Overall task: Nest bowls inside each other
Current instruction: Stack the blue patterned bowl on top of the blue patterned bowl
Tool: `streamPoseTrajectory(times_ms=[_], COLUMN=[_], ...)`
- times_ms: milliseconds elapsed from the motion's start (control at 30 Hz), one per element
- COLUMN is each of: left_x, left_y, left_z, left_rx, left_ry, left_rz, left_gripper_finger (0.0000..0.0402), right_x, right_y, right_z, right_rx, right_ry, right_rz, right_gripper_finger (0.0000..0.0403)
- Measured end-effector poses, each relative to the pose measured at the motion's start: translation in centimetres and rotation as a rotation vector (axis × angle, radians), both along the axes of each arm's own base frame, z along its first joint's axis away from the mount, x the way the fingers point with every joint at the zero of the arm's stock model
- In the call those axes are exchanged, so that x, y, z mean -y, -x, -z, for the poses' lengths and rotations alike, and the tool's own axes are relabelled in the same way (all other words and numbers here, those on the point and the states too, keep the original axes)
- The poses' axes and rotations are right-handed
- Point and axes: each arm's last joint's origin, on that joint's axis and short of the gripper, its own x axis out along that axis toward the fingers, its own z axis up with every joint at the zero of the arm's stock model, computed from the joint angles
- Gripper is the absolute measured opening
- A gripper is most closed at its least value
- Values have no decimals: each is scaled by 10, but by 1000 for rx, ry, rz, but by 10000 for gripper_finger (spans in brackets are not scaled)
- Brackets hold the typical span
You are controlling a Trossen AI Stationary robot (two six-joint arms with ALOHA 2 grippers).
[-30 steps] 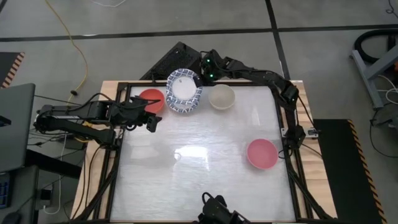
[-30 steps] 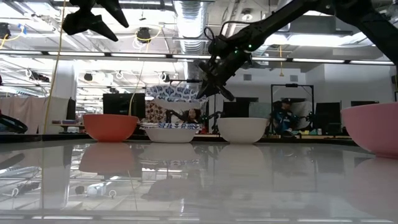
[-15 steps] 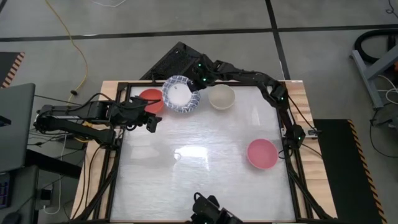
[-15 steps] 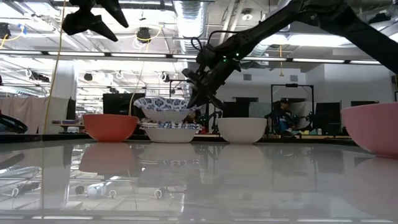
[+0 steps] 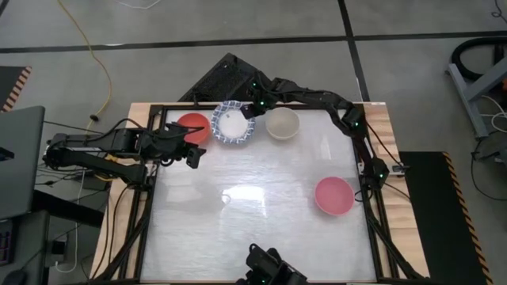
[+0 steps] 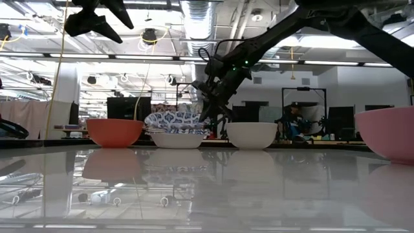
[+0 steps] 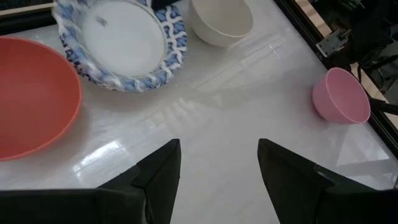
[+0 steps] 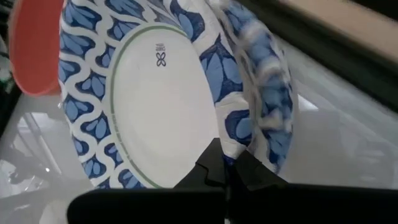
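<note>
A white bowl with a blue-patterned rim (image 5: 232,123) hangs tilted from my shut right gripper (image 5: 252,110) at the table's far side. In the low view it (image 6: 173,120) sits low in the mouth of a like-patterned bowl (image 6: 174,140) on the table. A red bowl (image 5: 192,127) stands left of them, a cream bowl (image 5: 281,123) right of them, and a pink bowl (image 5: 333,195) near the right edge. My left gripper (image 7: 217,168) hovers open above the table, on the near side of the red bowl. My right gripper pinches the patterned bowl's rim (image 8: 231,144) on its far right side, one finger inside the wall and one outside. The fingers slant down from the table's far right. The bowl tilts, its mouth up; whether it rests on the bowl beneath I cannot tell.
The glossy white tabletop (image 5: 253,214) lies in a black frame (image 5: 372,229). A dark device (image 5: 273,269) sits at the near edge. Beyond the table the low view shows a room with people (image 6: 294,120) far off.
My right gripper has come down and a little toward the table's left with the patterned bowl. The bowl, held well above the patterned bowl on the table a second ago, has sunk into that bowl's mouth and stays tilted.
</note>
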Motion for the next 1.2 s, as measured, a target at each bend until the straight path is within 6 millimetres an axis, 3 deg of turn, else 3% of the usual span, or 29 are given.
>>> streamPoseTrajectory(times_ms=[1200], left_x=[0], left_y=[0], left_z=[0], left_rx=[4], left_ry=[8], left_rz=[-5], left_gripper_finger=[203], right_x=[2], right_y=[2], right_z=[13], right_rx=[-67], right_ry=[-2], right_rz=[5], right_gripper_finger=[9])
